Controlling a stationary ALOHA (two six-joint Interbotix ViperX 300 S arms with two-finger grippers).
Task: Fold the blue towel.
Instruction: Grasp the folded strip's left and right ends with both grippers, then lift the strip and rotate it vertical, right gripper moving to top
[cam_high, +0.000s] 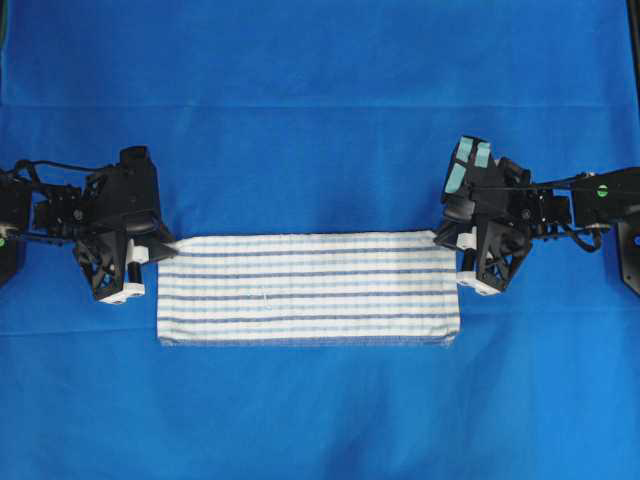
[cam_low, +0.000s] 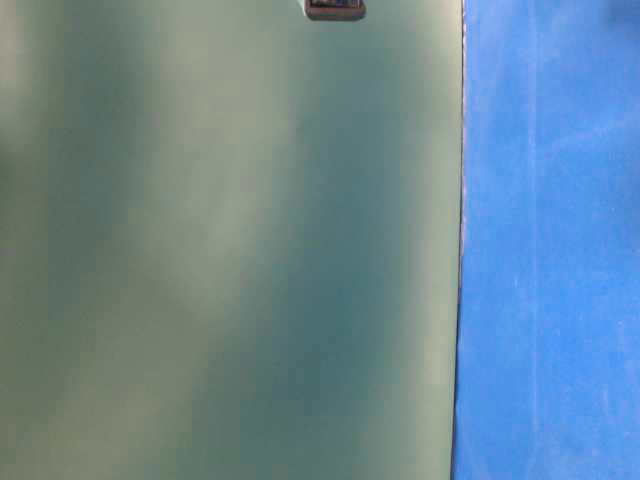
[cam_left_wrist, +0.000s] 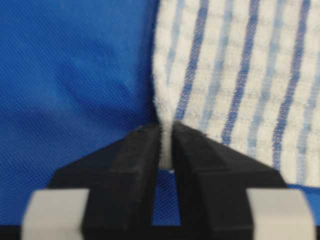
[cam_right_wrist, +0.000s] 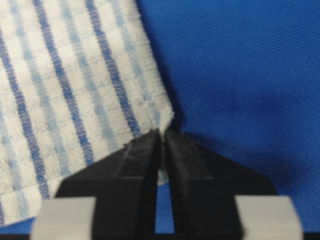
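**Both fingers pinched on far corners of towel**

Blue sheet (cam_high: 320, 90) covers the bench, smooth, with faint crease lines. On it lies the blue towel (cam_high: 308, 290), white with dark and pale blue stripes, folded into a long band whose stripes run from one arm to the other.

Left gripper (cam_left_wrist: 166, 137): fingers (cam_left_wrist: 135, 165) closed together on the towel's corner. Only a thin sliver of white cloth shows in the slit between them. Rest of the towel spreads ahead of the fingertips and off to one side; bare blue sheet on the other side.

Right gripper (cam_right_wrist: 163, 134): fingers (cam_right_wrist: 192, 167) likewise closed, tips meeting at the towel's corner point, cloth edge just caught between them. Towel fans out ahead, sheet alongside.

Overhead view: each arm sits at one short end, towel stretched flat between them.

Table-level view: blurred grey-green surface (cam_low: 230, 250), strip of blue beside it; nothing else readable.
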